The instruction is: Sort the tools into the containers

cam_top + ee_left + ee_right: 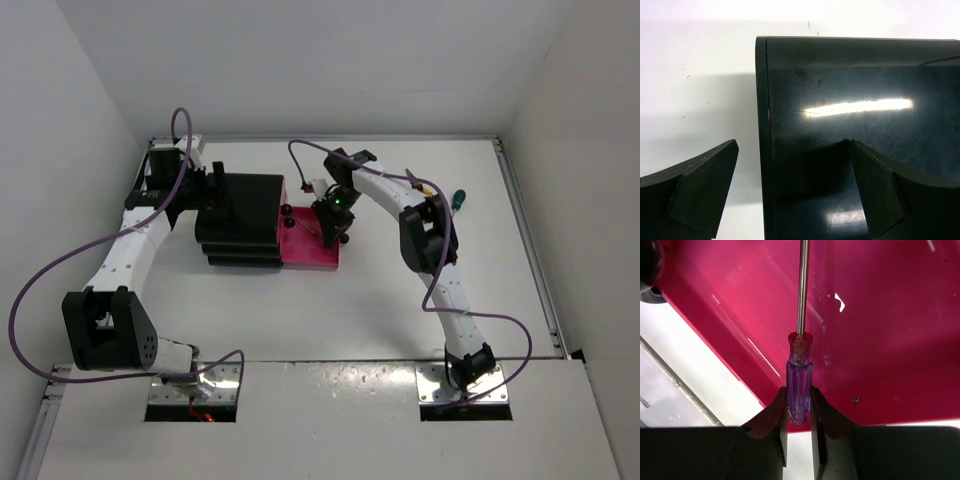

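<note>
The right claw was clenched on a small screwdriver. It pinched only the butt end of the clear blue-violet handle. The bare metal shaft ran toward 12 o'clock in the wrist view, over the floor of the pulled-out magenta drawer. From overhead, that drawer stuck out at 3 o'clock from the black cabinet, with the claw and tool hanging above it.

The tool looked light and quite stiff, with nothing fragile about it, so a short drop onto the drawer floor should do it no harm. The handle seemed to be hard, glossy plastic with shallow flutes. Held so near its end, it could probably swivel or slide between the pads. A hold across the middle of the handle would be steadier. The thin, slick shaft would be a poor place to grip.

The left claw was released, its fingers spread wide astride the cabinet's edge. One finger was over the black top and the other over the counter. Whether either touched, I could not tell.

A second, green-handled screwdriver lay on the counter at about 2 o'clock from the drawer, well apart. Its thick handle looked like the place to take it.
</note>
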